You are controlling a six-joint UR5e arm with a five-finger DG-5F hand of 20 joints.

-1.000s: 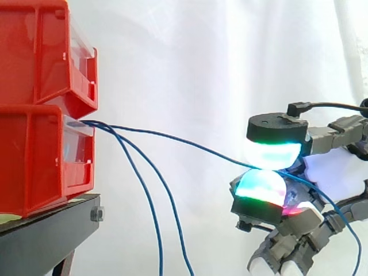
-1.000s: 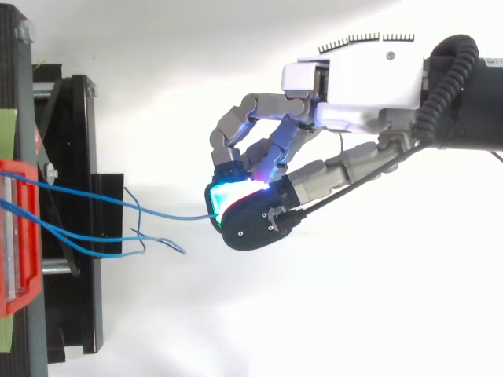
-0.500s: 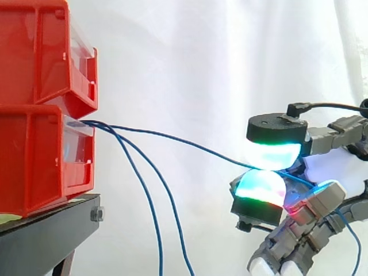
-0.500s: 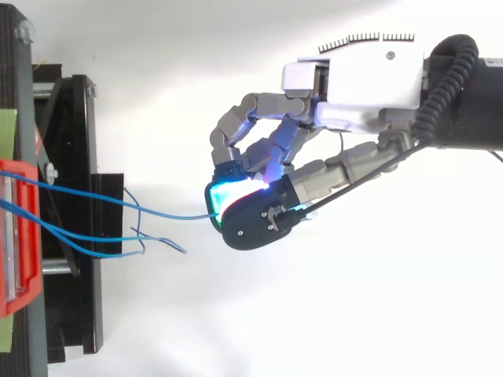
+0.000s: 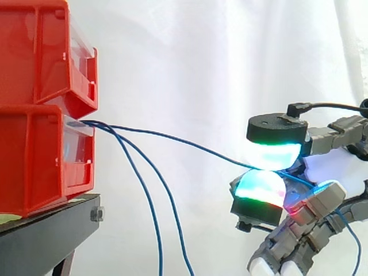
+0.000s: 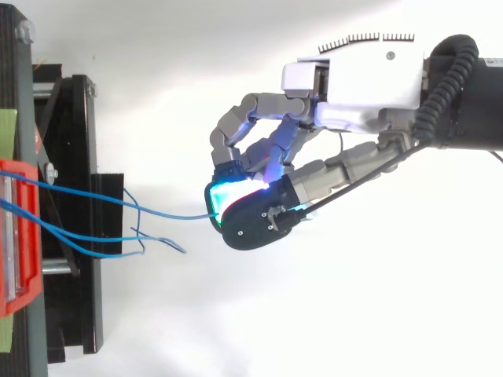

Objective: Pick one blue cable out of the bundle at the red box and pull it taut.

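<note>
**Robot hand pinching one blue cable, drawn away from stacked red bins**

Side view: two red bins (image 5: 34,161) are stacked on a black stand (image 5: 46,236) at the left, in front of a white curtain (image 5: 201,57). Three thin blue cables come out of the lower bin's front. Two loose cables (image 5: 172,214) hang down out of the picture. The third, the pinched cable (image 5: 190,144), runs rightward in a shallow downward curve to the hand (image 5: 275,131). Two glowing fingers (image 5: 270,154), one above the other, are clamped on it, so that only this strand is separated from the bundle. The gentle sag suggests it is not yet fully taut.

Top view: the hand (image 6: 361,78) reaches in from the right, well clear of the stand (image 6: 78,314). Its other fingers are curled in out of the way. The pinched cable (image 6: 173,214) bridges the gap back to the red bin (image 6: 9,302). The loose cables end short, near the stand's edge.
</note>
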